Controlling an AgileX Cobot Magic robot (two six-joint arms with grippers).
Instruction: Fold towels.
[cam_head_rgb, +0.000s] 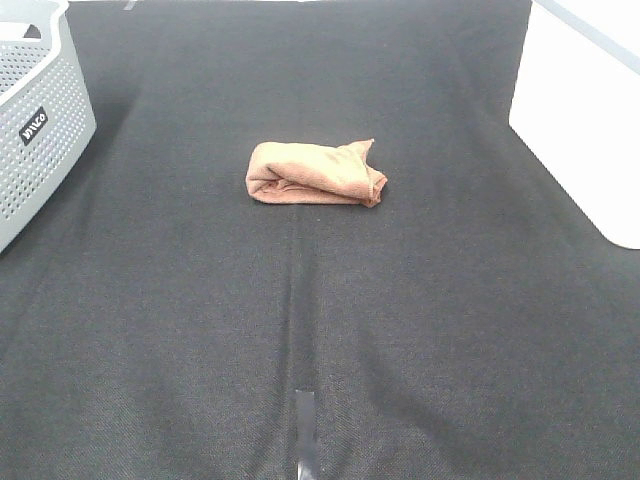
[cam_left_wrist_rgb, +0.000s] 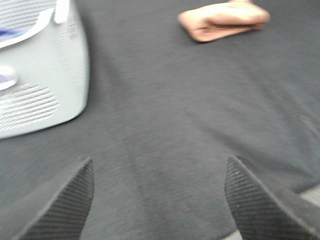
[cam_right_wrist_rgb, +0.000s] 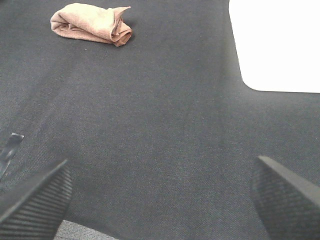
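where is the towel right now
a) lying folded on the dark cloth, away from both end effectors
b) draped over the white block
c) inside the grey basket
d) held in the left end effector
a, the towel lies in a folded bundle on the dark table cloth, clear of the open left end effector and right end effector.

Dark grey cloth (cam_head_rgb: 400, 330) covers the table, a perforated grey basket (cam_head_rgb: 35, 130) at its far-left corner

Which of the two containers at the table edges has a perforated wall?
The grey basket on the left has it; the white container on the right looks plain and smooth.
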